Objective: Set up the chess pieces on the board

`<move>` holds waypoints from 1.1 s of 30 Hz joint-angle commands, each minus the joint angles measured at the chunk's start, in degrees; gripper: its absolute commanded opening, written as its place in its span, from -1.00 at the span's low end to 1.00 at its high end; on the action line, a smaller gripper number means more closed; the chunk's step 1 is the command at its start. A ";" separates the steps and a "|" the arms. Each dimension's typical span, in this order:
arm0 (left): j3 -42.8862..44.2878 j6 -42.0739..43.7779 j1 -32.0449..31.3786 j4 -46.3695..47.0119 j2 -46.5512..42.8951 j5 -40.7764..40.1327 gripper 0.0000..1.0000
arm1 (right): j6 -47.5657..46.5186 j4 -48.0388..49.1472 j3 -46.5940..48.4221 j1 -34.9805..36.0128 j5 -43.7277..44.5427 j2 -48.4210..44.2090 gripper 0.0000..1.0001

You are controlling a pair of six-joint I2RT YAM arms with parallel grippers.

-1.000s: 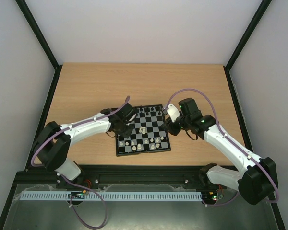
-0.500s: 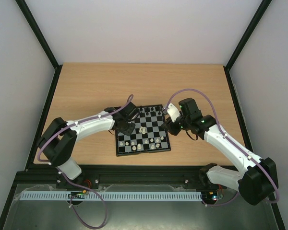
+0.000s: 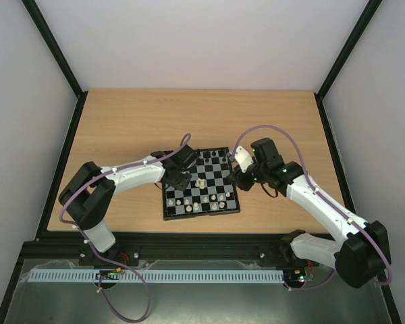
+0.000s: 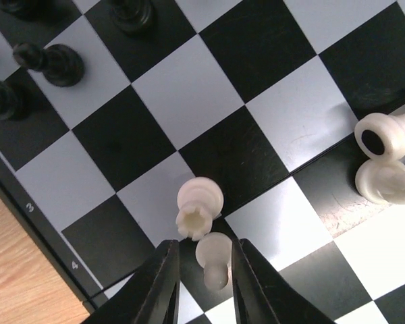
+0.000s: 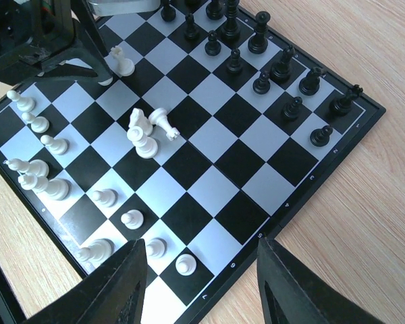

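Step in hand: the left arm is going for a white pawn [image 4: 212, 260] near the left edge of the chessboard [image 3: 202, 216], which is lying on the bench [image 3: 121, 121].
Left pincer [image 4: 202, 256]: is straddling that pawn with its jaws narrow. A sliver of gap is showing on one side, so it is not clamping yet.
Right pincer [image 5: 199, 270]: is hanging wide apart and empty above the board's right edge.
Neighbour: a white rook [image 4: 200, 206] is standing just beside the pawn, possibly touching it.
Progress: the black pieces [image 5: 256, 54] are mostly lining the far rows. A white cluster [image 5: 148, 128] is sitting mid-board with one piece lying on its side, so the job looks about halfway.
Next move: it is calling for a firm pinch, a straight lift clear of the rook, then a carry to a square in the near white rows.
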 commanded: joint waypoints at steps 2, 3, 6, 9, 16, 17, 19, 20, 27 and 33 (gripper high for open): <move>1.69 0.55 0.03 0.71 1.29 0.50 -0.55 | -0.67 -0.71 -0.64 -0.15 -0.46 0.54 -0.07; 1.69 0.52 0.04 0.72 1.25 0.52 -0.56 | -0.70 -0.69 -0.66 -0.14 -0.60 0.61 -0.07; 1.71 0.84 0.07 0.45 1.03 0.60 -0.63 | -0.74 -0.76 -0.59 -0.14 -0.56 0.85 -0.07; 1.86 0.80 0.11 -0.69 0.59 0.78 -0.73 | -0.84 -0.88 -0.59 -0.14 -0.37 1.07 -0.07; 4.21 1.24 0.05 -6.99 -3.73 2.42 -0.76 | -0.43 -0.52 -0.64 -0.14 0.14 1.41 -0.07; 4.24 2.34 0.00 -7.21 -4.30 4.59 -0.76 | -0.22 -0.52 -0.52 -0.15 0.37 1.55 -0.07; 3.78 4.80 -0.29 -6.39 -5.60 11.76 -0.76 | 0.19 -0.43 -0.25 -0.14 0.63 1.67 -0.06; 3.35 5.54 -0.59 -5.57 -6.17 14.86 -0.76 | 0.32 -0.28 -0.35 -0.15 0.89 1.68 -0.06; 3.79 6.26 -3.21 -4.08 -4.41 18.32 -0.76 | 1.99 1.14 -0.46 -0.15 6.25 2.47 -0.07; 4.77 7.13 -5.45 -3.73 -1.22 18.87 -0.75 | 2.07 1.32 -0.55 -0.23 6.81 2.83 -0.07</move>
